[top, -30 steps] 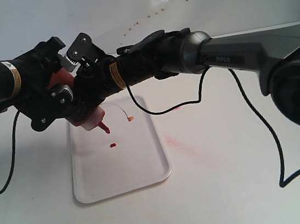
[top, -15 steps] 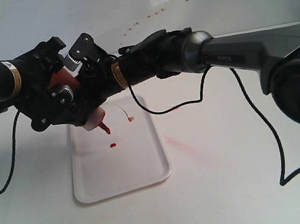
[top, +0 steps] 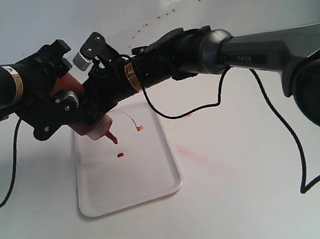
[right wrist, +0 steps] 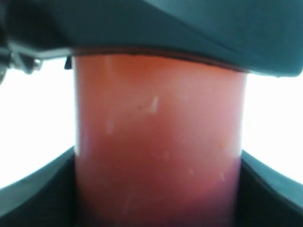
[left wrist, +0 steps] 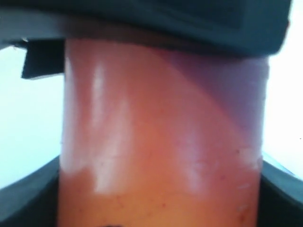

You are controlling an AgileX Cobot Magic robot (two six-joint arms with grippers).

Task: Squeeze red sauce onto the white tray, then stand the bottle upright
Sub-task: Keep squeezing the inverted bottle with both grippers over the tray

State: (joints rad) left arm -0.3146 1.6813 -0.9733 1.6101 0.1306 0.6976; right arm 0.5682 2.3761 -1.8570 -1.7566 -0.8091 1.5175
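The bottle (top: 98, 127) hangs tipped over the far end of the white tray (top: 157, 187), its red nozzle pointing down just above the tray floor. A small blob of red sauce (top: 120, 155) lies on the tray below the nozzle, and a smaller orange-red dab (top: 139, 127) lies to its right. My left gripper (top: 66, 105) and right gripper (top: 96, 92) both clamp the bottle's body from opposite sides. The bottle (left wrist: 161, 142) fills the left wrist view between the dark jaws of the left gripper (left wrist: 158, 189). It (right wrist: 158, 142) also fills the right wrist view inside the right gripper (right wrist: 158, 189).
A pale pink smear (top: 191, 153) marks the white table right of the tray. Small reddish specks (top: 150, 23) dot the back wall. Black cables (top: 280, 133) trail from both arms across the table.
The right arm's wrist has shifted slightly to the right and up. The bottle and left arm stay almost where they were, and the blob on the tray looks unchanged.
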